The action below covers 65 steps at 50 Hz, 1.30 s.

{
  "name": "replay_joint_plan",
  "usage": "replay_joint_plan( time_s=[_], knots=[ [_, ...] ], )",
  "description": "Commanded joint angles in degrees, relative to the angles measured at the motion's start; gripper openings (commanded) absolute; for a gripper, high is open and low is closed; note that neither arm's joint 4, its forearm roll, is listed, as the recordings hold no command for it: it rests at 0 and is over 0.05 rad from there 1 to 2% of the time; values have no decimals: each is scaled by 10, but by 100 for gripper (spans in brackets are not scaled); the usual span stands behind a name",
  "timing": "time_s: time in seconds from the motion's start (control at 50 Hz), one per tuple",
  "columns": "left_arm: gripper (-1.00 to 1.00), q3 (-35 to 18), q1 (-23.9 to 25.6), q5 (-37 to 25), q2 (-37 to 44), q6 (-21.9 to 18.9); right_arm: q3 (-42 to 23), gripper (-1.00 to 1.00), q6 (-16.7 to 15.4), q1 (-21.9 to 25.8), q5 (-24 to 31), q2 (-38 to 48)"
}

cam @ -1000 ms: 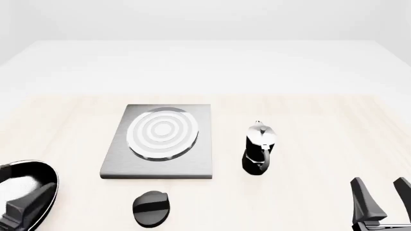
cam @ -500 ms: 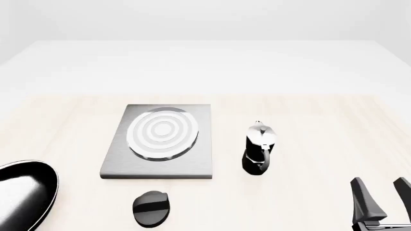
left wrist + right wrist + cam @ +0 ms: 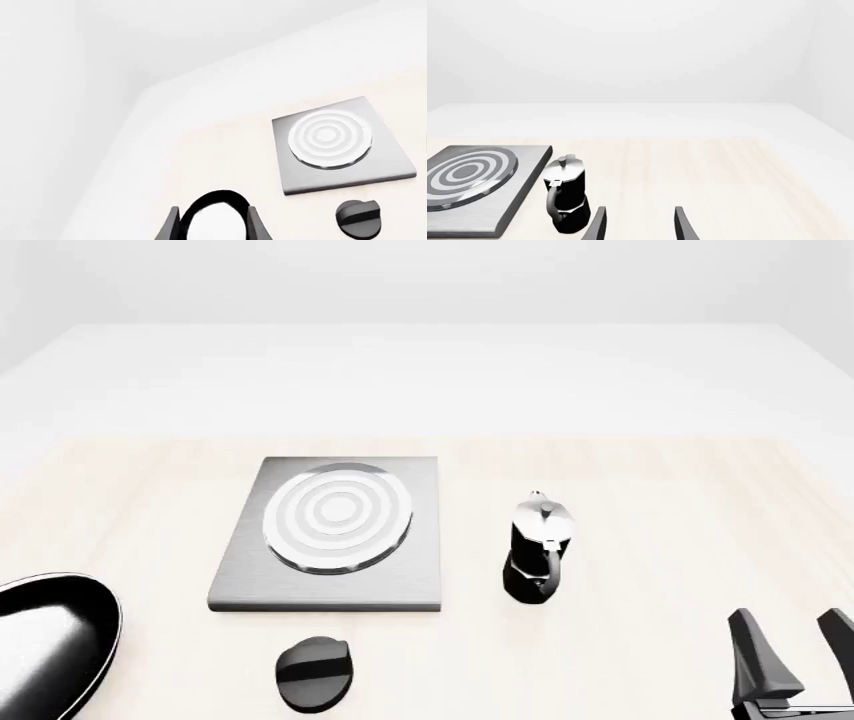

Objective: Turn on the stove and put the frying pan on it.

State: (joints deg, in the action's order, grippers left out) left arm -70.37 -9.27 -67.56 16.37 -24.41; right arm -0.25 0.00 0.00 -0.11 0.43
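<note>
Frying pan (image 3: pixel 51 645) on counter (image 3: pixel 641 500) left of stove (image 3: pixel 334 535); left gripper (image 3: pixel 212 227) and right gripper (image 3: pixel 790 655) both spread wide, empty

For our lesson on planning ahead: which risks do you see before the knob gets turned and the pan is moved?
1. The frying pan lies at the table's near left edge, partly out of the front view; a poor grip might push it off.
2. The moka pot stands upright right of the stove; the right end effector reaching toward the knob could topple it.
</note>
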Motion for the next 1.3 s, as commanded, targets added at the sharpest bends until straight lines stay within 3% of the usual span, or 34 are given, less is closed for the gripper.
replay_joint_plan(
  time_s=[0.02, 0.22, 0.38, 0.68, 0.8, 0.92, 1.3],
  knots=[
    [100, -40, -49, -23, 44, -27, 0, 100, 0, 0, 0, 0],
    [100, 32, -83, -23, 36, -31, 0, 100, 0, 0, 0, 0],
    [100, 46, -114, -23, 36, -23, 0, 100, 0, 0, 0, 0],
    [100, 181, -144, -23, -4, -41, 0, 100, 0, 0, 0, 0],
    [100, 181, -149, -23, 0, -53, 0, 100, 0, 0, 0, 0],
    [100, 196, -187, -23, -11, -112, 0, 100, 0, 0, 0, 0],
    [100, 207, -253, -23, 3, -141, 0, 100, 0, 0, 0, 0]
  ],
)
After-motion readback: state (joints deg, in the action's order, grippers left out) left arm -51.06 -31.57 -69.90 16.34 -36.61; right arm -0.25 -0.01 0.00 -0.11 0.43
